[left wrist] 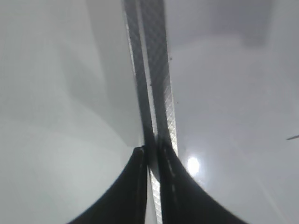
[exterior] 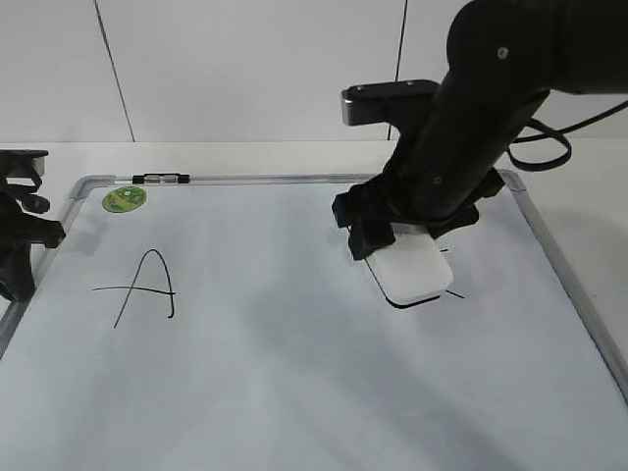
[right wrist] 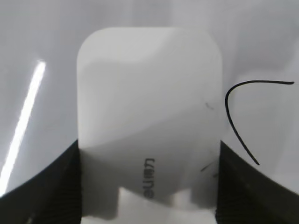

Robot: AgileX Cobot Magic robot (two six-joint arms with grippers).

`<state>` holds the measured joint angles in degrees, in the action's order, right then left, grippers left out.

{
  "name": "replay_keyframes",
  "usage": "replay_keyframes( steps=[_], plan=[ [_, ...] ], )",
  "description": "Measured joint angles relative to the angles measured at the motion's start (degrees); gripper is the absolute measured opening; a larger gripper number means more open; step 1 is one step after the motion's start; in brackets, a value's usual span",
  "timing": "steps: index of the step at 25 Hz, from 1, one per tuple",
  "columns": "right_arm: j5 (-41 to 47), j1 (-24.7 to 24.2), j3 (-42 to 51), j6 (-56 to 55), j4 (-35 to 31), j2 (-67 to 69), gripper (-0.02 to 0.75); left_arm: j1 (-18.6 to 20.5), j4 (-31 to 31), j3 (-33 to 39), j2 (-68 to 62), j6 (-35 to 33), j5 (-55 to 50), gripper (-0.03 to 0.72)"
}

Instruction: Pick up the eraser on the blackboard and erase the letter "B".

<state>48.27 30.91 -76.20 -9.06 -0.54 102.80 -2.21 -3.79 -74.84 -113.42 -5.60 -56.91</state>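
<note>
The white eraser (exterior: pixel 412 270) (right wrist: pixel 149 93) lies flat on the blackboard (exterior: pixel 294 373), right of the middle. My right gripper (exterior: pixel 407 235) (right wrist: pixel 149 186) is shut on its far end, one finger against each long side. The letter "B" does not show whole. Only a curved black stroke (right wrist: pixel 233 116) and short marks (exterior: pixel 452 291) show just right of the eraser; I cannot tell which letter they belong to. My left gripper (exterior: pixel 20 240) (left wrist: pixel 152 154) sits at the board's left edge, its fingers closed above the grey frame strip (left wrist: pixel 159 70).
A black letter A (exterior: pixel 147 287) stands on the board's left part. A green round sticker (exterior: pixel 125 199) sits in the far left corner, and a marker (exterior: pixel 162 179) lies along the far frame. The right arm (exterior: pixel 491 108) looms over the board's far right.
</note>
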Motion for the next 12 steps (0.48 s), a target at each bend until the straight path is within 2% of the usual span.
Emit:
replay_keyframes(
  steps=[4,12],
  plan=[
    [0.81,-1.86,-0.13,-0.56,-0.39,-2.22,0.519,0.0,0.0,0.0,0.0,0.0,0.0,0.021],
    [6.57,-12.91,-0.64,-1.25,-0.52,-2.37,0.519,0.0,-0.1,0.0,0.0,0.0,-0.09,0.021]
  ],
)
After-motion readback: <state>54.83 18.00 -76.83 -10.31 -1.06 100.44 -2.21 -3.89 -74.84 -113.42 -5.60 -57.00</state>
